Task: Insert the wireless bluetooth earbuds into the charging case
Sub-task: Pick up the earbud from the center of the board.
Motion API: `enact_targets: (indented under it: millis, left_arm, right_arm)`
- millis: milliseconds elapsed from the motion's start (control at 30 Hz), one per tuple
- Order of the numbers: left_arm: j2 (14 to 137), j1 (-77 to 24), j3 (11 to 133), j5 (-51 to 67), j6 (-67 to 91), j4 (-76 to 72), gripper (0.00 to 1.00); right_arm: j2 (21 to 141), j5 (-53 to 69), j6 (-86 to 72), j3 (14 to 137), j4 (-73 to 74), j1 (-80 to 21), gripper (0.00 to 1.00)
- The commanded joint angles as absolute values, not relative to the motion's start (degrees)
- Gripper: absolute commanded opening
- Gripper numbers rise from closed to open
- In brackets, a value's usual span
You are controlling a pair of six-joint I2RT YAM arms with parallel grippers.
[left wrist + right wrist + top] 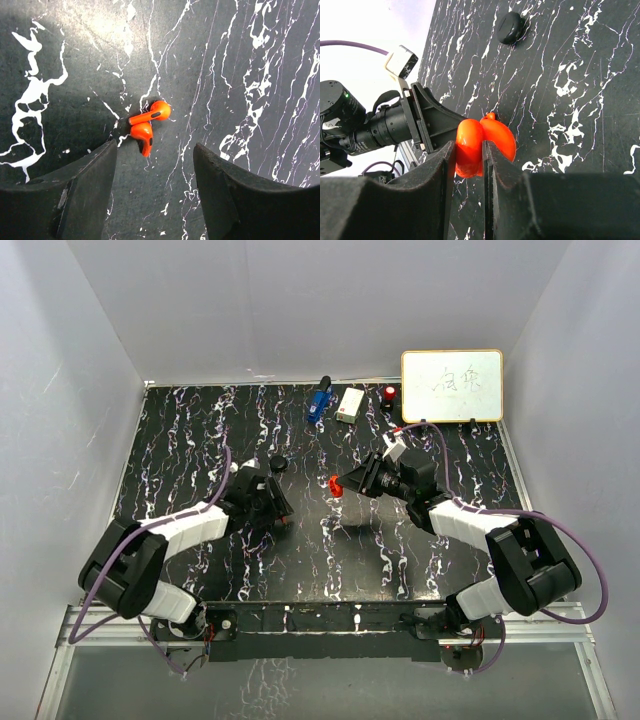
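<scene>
Left wrist view is showing your left gripper [157, 161] hovering with its jaws spread over the table [260, 75]. Both orange earbuds [148, 125] are lying touching each other at its 12 o'clock, neither picked up yet. Toward 3 o'clock from there in the top view, your right gripper [347, 483] is pinching the red charging case [335, 486], seemingly clear of the table. Nothing is looking inserted: both earbuds are waiting on you.

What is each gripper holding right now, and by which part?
The right gripper pinches the red charging case by one of its halves; the other half sticks out. The left gripper holds nothing, open near the two earbuds.
</scene>
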State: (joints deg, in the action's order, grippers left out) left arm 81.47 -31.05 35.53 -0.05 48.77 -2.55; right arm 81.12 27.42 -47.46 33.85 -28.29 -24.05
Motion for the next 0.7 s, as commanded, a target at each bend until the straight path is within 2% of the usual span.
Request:
enact_targets:
  millis: [0, 667]
  left_arm:
    - [82.6, -31.4, 37.7, -1.1, 47.7, -3.4, 0.61]
    - [87.8, -32.1, 40.2, 0.6, 47.1, -7.3, 0.6]
  right_arm:
    - [81.6, 28.1, -46.8, 33.5, -31.5, -24.3, 0.09]
    - [81.3, 27.8, -47.1, 32.4, -32.2, -24.3, 0.09]
